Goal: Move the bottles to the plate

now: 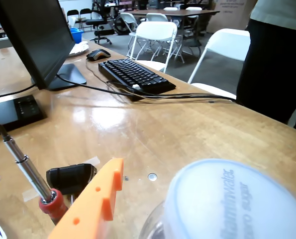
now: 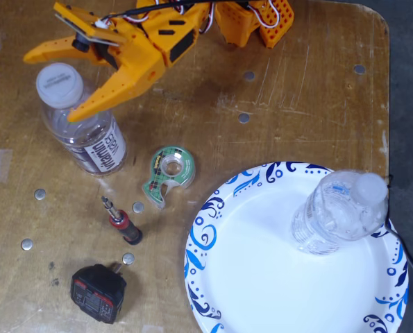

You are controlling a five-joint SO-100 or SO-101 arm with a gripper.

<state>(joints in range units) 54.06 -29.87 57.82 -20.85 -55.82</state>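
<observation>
In the wrist view a bottle's white cap [image 1: 235,201] fills the lower right of the frame, blurred by closeness, with an orange finger [image 1: 95,201] just left of it; beyond these, at lower left, lie a red-handled screwdriver [image 1: 26,169] and a black plug adapter [image 1: 70,177]; farther up the wooden table [image 1: 187,129] sit a black keyboard [image 1: 135,75], a mouse [image 1: 98,54] and a dark monitor [image 1: 36,35] at upper left; white folding chairs [image 1: 155,35] stand at the back.

In the fixed view the gripper [image 2: 50,83] sits at upper left with its jaws spread wide, one finger on each side of the cap of the dark-lettered bottle [image 2: 88,135], which stands on the table [image 2: 303,90]; whether either finger touches it cannot be told; the second bottle [image 2: 338,211] stands on the right part of the plate [image 2: 255,277], which fills the lower right of the frame; between the two lies a green tape dispenser [image 2: 170,170], near the plate's rim; the screwdriver [image 2: 121,222] and the adapter [image 2: 98,293] lie at lower left.
</observation>
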